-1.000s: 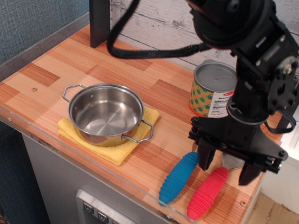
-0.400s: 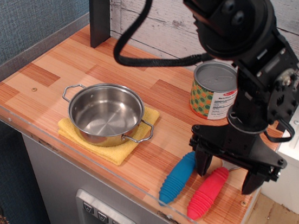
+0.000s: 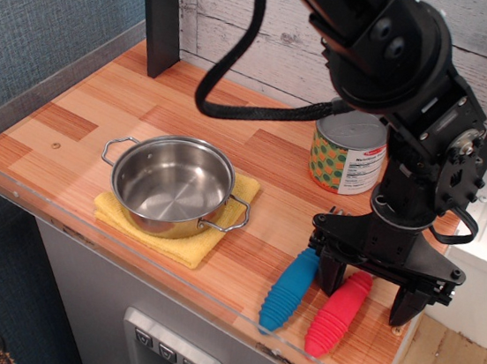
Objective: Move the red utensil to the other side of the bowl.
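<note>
The red utensil (image 3: 338,313) lies near the table's front right edge; only its thick ribbed red handle shows, its metal end hidden under my gripper. The bowl (image 3: 172,184), a shiny steel pot with two wire loop handles, sits on a yellow cloth (image 3: 189,245) to the left. My gripper (image 3: 369,299) is open and low over the red handle's upper end, one finger (image 3: 331,274) between the red and blue handles, the other (image 3: 407,307) to the right of the red handle.
A blue-handled utensil (image 3: 291,289) lies just left of the red one, almost touching it. A green-patterned tin can (image 3: 347,149) stands behind my gripper. A clear plastic rim (image 3: 235,321) edges the table's front. A dark post (image 3: 160,12) stands at the back left.
My gripper has dropped lower and a little toward the table's front edge, so its open fingers now straddle the red handle's upper end. The utensils, pot and can have not moved.
</note>
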You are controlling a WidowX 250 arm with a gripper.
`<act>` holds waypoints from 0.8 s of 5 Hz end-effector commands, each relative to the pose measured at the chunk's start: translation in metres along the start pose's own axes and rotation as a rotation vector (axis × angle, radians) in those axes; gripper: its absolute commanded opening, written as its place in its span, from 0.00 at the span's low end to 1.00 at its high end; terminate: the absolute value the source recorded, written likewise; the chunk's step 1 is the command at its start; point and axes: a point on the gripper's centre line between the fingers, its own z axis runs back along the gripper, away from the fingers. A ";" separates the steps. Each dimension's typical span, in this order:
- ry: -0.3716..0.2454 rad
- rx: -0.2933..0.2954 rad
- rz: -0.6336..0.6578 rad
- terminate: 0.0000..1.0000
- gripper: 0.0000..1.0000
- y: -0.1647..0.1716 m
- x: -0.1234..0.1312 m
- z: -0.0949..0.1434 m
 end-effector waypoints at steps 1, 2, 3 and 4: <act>-0.014 -0.007 -0.003 0.00 0.00 -0.004 0.004 0.003; -0.013 0.006 0.001 0.00 0.00 0.002 0.004 0.008; -0.047 -0.020 0.028 0.00 0.00 0.009 0.007 0.027; -0.075 -0.024 0.059 0.00 0.00 0.014 0.008 0.047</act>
